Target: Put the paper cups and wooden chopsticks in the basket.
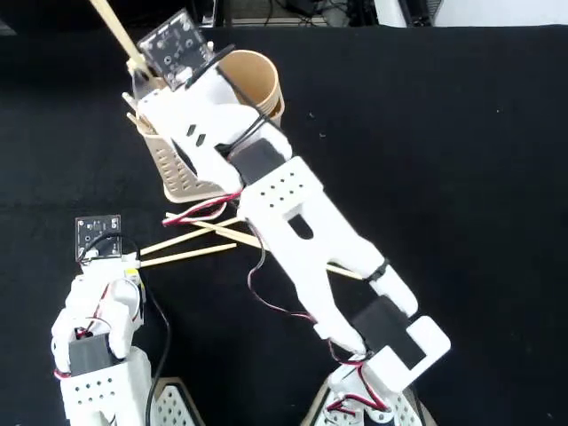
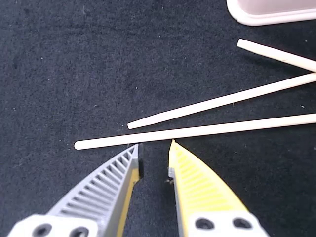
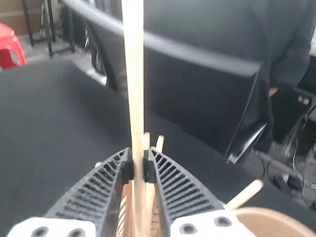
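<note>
My right gripper (image 3: pixel 139 165) is shut on a wooden chopstick (image 3: pixel 133 94) and holds it upright over the beige basket (image 1: pixel 182 173); that chopstick (image 1: pixel 114 28) sticks out past the basket's far left corner. Other chopstick ends (image 3: pixel 159 143) stand in the basket just below the fingers. Stacked paper cups (image 1: pixel 257 82) sit at the basket's right side, partly behind the right arm. Four loose chopsticks (image 1: pixel 191 235) lie on the black table. My left gripper (image 2: pixel 154 146) is slightly open just short of the nearest loose chopstick (image 2: pixel 197 131), touching nothing.
The right arm (image 1: pixel 302 231) stretches diagonally across the table's middle, over the far ends of the loose chopsticks. The basket's pale base corner (image 2: pixel 269 15) lies beyond the left gripper. Black cloth (image 1: pixel 461 160) covers the table to the right.
</note>
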You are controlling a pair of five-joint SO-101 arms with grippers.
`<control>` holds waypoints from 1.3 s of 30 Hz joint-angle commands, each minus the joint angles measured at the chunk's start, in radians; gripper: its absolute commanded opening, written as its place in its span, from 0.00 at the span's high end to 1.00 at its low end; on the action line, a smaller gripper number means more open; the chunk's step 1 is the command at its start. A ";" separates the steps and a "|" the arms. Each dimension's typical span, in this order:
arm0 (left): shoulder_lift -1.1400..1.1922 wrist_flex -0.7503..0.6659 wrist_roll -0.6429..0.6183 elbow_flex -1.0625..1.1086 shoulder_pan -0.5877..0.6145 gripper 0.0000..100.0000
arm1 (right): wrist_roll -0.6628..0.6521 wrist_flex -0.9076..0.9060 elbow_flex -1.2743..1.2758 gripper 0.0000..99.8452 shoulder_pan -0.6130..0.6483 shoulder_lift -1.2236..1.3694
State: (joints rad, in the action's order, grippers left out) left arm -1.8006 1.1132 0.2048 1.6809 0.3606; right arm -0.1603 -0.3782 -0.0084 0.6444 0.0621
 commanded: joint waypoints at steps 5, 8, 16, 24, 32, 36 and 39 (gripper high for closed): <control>-0.015 0.002 0.008 0.008 -0.016 0.89 | 0.003 0.104 0.101 0.98 -0.006 -0.007; -0.015 0.002 0.008 0.008 -0.016 0.89 | 0.003 0.086 0.094 0.96 -0.003 -0.008; -0.015 0.000 0.008 0.008 -0.016 0.89 | 0.003 -0.071 0.015 0.90 -0.002 -0.094; -0.015 0.000 0.008 0.008 -0.016 0.89 | 0.003 -0.381 0.005 0.90 -0.002 -0.377; -0.015 0.000 0.008 0.008 -0.016 0.89 | -0.002 -0.855 0.073 0.90 -0.003 -0.475; -0.015 0.000 0.008 0.008 -0.016 0.89 | -0.115 -0.902 0.248 0.90 -0.005 -0.473; -0.015 0.000 0.008 0.008 -0.016 0.89 | -0.229 -0.842 0.447 0.90 -0.008 -0.473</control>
State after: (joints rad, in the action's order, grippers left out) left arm -1.8006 1.1132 0.2048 1.6809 0.3606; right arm -0.2969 -1.2651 0.2969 0.6444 -0.3813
